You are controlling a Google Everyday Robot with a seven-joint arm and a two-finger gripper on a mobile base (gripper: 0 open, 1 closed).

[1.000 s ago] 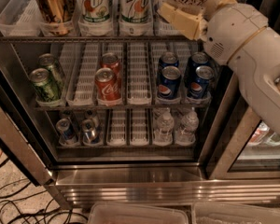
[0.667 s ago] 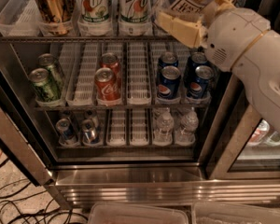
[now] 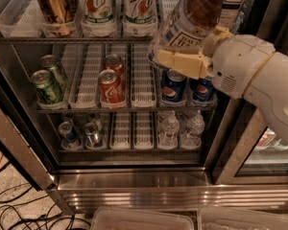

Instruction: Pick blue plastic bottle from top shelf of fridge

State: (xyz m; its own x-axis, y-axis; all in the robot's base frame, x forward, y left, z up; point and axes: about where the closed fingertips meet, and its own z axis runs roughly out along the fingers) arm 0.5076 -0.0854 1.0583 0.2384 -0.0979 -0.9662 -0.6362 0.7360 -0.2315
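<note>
The blue plastic bottle (image 3: 194,16), clear with brown tea and a white-and-black label, is tilted with its white cap to the upper right, in front of the right end of the top shelf (image 3: 62,40). My gripper (image 3: 187,49) is shut on the bottle near its base. One cream finger (image 3: 178,62) lies under it and another finger (image 3: 215,34) sits at its right side. The white arm reaches in from the right. The fridge (image 3: 134,188) stands open, with its steel base below.
The top shelf holds a gold can (image 3: 53,4) and two 7UP cans (image 3: 98,6). The middle rack holds green cans (image 3: 45,85), Coke cans (image 3: 110,85) and Pepsi cans (image 3: 174,86). Small water bottles (image 3: 170,128) stand on the bottom rack. Cables (image 3: 19,210) lie on the floor at the left.
The gripper has moved down and slightly left with the bottle in it. The bottle now tilts and sits lower, in front of the shelf edge.
</note>
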